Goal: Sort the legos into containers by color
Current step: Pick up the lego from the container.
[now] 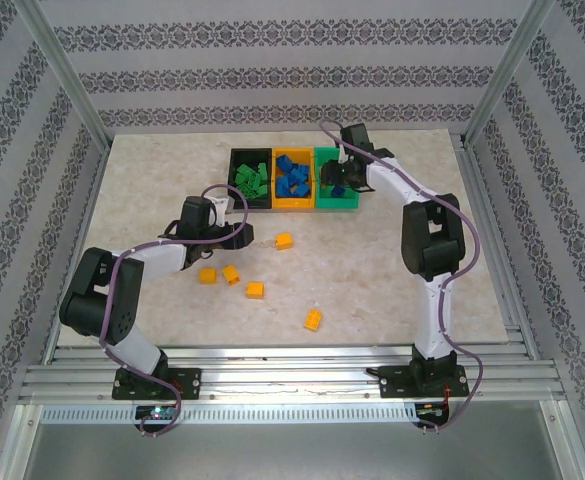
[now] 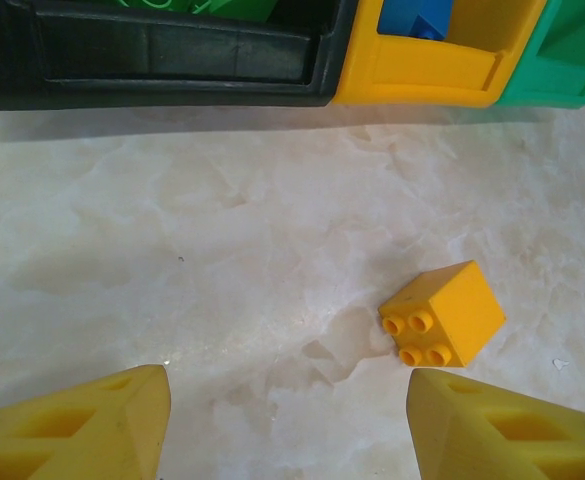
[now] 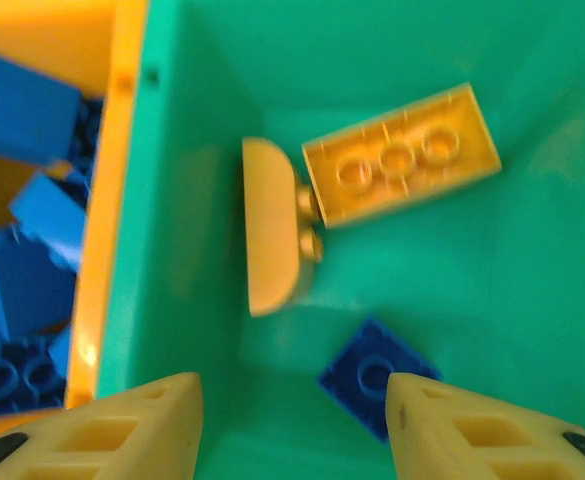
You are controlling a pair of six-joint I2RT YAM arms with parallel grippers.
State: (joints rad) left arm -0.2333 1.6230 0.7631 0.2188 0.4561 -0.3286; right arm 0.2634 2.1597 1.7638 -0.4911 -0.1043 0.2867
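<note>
The right gripper hangs open over the green bin, where two yellow legos lie beside a stray blue plate. The left gripper stands open and empty above the counter, with a loose brick lower right of its view. The drop looks done. Next, I judge, the left gripper stays where it is, open above the counter.
</note>
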